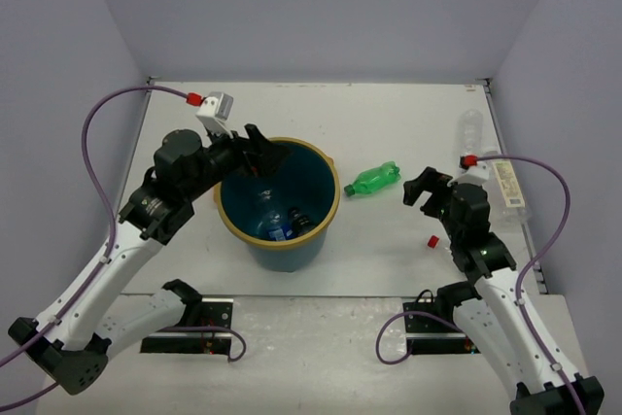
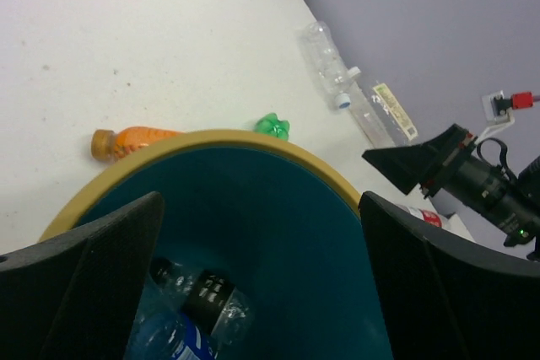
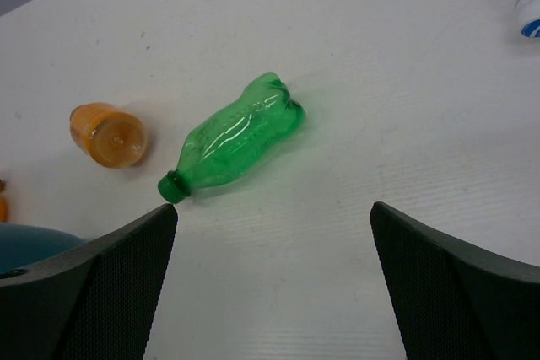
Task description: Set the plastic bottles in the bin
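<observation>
Two arms show in the top view. The left end effector [image 1: 264, 155] hangs over the 11 o'clock side of the bin [image 1: 288, 256]. It is wide open and holds nothing. The bin stands in the middle of the tabletop [image 1: 389, 123], and some bottles inside [image 1: 277, 225] lie at its bottom. A green bottle [image 1: 372, 180] lies on its side near the bin, at 3 o'clock. The right end effector [image 1: 424, 188] is just past that bottle, wide open and empty. Two clear bottles [image 1: 472, 133] lie by the wall at 2 o'clock.

From the left wrist, the left fingers [image 2: 93, 276] stand far apart above the bin. An orange bottle [image 2: 135, 139] lies behind the yellow rim at 11 o'clock. The green bottle is at 12 o'clock.

From the right wrist, the right fingers [image 3: 101, 284] are spread wide with nothing between them. The green bottle lies ahead of them on the tabletop, its neck pointing to 8 o'clock. The orange bottle is at 9 o'clock from it.
</observation>
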`<state>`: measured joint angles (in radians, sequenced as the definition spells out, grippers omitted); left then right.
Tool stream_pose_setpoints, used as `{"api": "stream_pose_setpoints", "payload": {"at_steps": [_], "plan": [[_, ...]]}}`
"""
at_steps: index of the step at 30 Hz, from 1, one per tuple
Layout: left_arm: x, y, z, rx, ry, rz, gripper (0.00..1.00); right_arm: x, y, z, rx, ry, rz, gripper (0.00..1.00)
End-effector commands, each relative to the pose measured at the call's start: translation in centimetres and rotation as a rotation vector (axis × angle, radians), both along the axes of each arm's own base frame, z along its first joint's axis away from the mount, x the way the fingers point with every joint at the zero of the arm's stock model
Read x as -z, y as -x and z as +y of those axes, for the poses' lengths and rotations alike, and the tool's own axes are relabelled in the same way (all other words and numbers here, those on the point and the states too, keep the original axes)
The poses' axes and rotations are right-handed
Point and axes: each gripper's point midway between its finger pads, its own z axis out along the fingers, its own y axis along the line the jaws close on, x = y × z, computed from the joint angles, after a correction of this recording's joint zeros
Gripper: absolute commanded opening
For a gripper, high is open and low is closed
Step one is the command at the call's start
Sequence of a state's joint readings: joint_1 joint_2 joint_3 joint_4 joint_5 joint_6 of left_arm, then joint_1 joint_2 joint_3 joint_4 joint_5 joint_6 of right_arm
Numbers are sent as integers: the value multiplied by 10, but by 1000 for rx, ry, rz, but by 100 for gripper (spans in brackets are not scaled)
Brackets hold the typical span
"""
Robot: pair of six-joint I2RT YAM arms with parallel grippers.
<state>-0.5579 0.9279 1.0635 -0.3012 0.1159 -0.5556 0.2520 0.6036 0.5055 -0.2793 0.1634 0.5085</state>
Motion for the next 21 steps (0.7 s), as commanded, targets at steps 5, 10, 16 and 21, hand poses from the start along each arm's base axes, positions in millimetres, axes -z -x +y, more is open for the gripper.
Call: {"api": "stream_pose_setpoints", "payload": {"at_steps": [5, 10, 16, 21], "plan": [[-54, -35, 59, -385, -33, -58, 100, -11, 3, -11, 49, 14, -44, 99], [-83, -36, 92, -565, 12, -74, 100, -8, 4, -11, 45, 17, -41, 99], [-54, -58, 126, -691, -75, 29, 100, 1, 4, -7, 26, 18, -10, 99], [9, -87, 167, -762, -110, 175, 100, 4, 4, -8, 26, 23, -3, 99]]}}
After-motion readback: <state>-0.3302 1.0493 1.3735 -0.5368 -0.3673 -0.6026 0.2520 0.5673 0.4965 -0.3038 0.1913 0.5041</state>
